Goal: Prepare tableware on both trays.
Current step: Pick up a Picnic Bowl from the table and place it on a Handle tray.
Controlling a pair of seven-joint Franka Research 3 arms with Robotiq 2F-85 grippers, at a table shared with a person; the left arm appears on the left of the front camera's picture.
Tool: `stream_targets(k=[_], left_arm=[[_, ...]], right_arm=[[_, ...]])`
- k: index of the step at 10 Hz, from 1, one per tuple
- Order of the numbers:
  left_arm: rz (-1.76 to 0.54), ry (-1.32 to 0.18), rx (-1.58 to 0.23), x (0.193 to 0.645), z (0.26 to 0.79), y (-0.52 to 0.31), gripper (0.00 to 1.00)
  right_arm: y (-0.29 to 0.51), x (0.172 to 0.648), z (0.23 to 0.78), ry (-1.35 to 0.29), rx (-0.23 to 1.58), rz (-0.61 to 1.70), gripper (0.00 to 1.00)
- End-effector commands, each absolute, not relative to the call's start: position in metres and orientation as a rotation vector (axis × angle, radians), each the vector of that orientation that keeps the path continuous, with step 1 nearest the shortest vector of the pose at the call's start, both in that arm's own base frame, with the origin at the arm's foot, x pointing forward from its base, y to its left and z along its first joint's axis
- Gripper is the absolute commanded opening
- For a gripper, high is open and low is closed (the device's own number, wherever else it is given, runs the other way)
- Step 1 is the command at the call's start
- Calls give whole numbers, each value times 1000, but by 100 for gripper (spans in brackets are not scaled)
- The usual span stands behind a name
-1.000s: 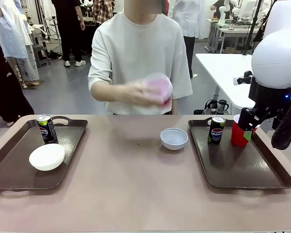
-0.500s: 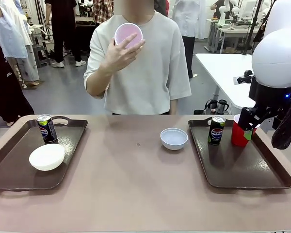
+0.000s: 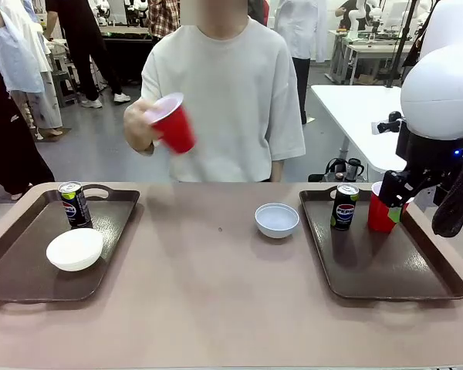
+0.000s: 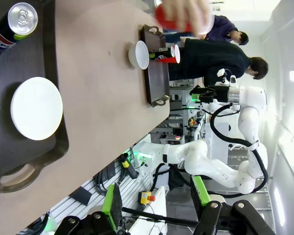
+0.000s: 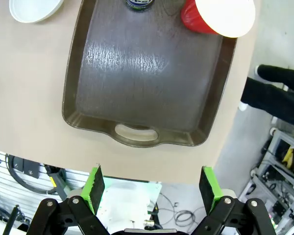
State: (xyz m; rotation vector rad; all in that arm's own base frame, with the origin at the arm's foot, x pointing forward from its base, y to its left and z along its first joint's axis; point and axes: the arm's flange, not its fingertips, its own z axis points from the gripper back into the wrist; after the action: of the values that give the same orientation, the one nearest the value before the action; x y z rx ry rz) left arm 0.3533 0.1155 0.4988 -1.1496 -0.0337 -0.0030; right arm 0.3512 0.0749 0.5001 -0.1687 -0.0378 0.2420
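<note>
Holding a red cup (image 3: 174, 125) aloft, the person's hand (image 3: 141, 123) is over the far edge of the table, at about 11 o'clock from its middle. This cup is glossy red and tilted, with its mouth turned toward 11 o'clock.

A second red cup (image 3: 380, 213) stands upright at the 1 o'clock corner of the right tray (image 3: 386, 274). The right wrist view shows its pale inside from above. A slim dark can (image 3: 344, 206) with a green rim stands just beside it at 9 o'clock.

The left tray (image 3: 23, 274) is dark brown with a raised rim and cut-out handles. It carries another can (image 3: 75, 204) at its 12 o'clock end and a round white bowl (image 3: 75, 249) at 6 o'clock from that can. A second white bowl (image 3: 277, 220) sits on the tan tabletop (image 3: 216, 301) between the trays, near the right tray's 9 o'clock edge.

The right gripper (image 5: 152, 182) hangs above the near handle end of the right tray. Its green-padded fingers are spread wide with nothing between them. The left gripper (image 4: 156, 200) is likewise spread wide and empty.
</note>
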Motion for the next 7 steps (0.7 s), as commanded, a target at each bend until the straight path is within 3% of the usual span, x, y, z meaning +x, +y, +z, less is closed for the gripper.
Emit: stream_targets(k=[1, 5, 7], left_arm=[[-20, -50, -1162, 351, 498, 116, 76], [-20, -50, -1162, 351, 498, 116, 76], [-20, -50, -1162, 351, 498, 116, 76]], right_arm=[[96, 379, 495, -36, -128, 220, 100], [175, 486, 475, -17, -26, 21, 100], [201, 518, 458, -28, 6, -27, 100]])
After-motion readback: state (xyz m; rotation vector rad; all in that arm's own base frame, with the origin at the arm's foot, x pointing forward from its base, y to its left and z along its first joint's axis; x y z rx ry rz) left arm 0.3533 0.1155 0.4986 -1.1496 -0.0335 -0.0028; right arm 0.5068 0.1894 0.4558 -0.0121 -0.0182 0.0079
